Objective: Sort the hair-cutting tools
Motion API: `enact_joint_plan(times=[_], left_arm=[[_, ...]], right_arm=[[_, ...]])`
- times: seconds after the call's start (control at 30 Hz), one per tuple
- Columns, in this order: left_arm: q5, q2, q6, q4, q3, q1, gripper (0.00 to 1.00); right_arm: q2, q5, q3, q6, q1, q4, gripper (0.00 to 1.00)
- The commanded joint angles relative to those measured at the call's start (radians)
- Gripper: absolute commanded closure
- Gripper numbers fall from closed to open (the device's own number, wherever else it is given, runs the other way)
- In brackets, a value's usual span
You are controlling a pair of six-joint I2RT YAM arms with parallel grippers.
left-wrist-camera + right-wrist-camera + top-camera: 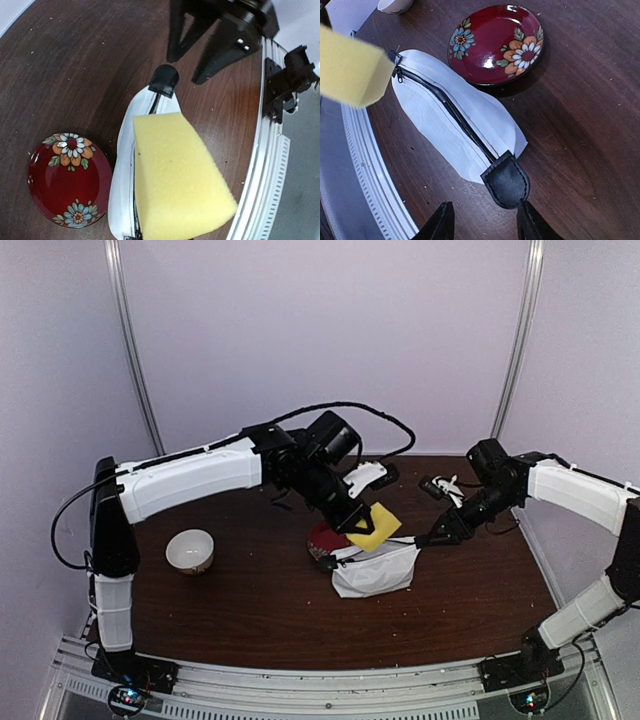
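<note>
My left gripper (360, 520) is shut on a yellow sponge (374, 527) (175, 180) and holds it above a white zipped pouch (375, 570) (122, 165). Its fingers are closed on the sponge. My right gripper (485, 225) (430, 538) is open and empty at the pouch's right end, just short of the black leather tab (506, 179) (164, 80).
A red flowered plate (324, 538) (495, 42) (67, 180) lies against the pouch's far left side. A white bowl (190, 550) stands at the left of the table. The metal front rail (260, 175) runs along the table's front edge.
</note>
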Motion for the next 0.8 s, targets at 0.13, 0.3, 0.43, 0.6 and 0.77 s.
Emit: enact_joint_plan(times=[0.13,0.3,0.43,0.6,0.77], left_arm=[[-0.173,-0.001,0.135,0.017,0.0,-0.079,1.0],[-0.153,0.025,0.146,0.037,0.015,-0.086,1.0],[-0.162,0.061,0.15,0.036,0.033,-0.091,1.0],[-0.211,0.094,0.153,0.042,0.056,-0.091,1.0],[-0.248,0.123,0.162,0.06,0.097,-0.091,1.0]], right_arm=[[0.205,-0.112,0.119,0.075,-0.035,-0.032,0.62],[0.219,-0.137,0.11,0.088,-0.056,-0.03,0.61],[0.182,-0.085,0.097,0.118,-0.07,0.003,0.59],[0.184,-0.051,0.094,0.135,-0.074,0.005,0.52],[0.249,-0.109,0.111,0.116,-0.073,-0.036,0.5]])
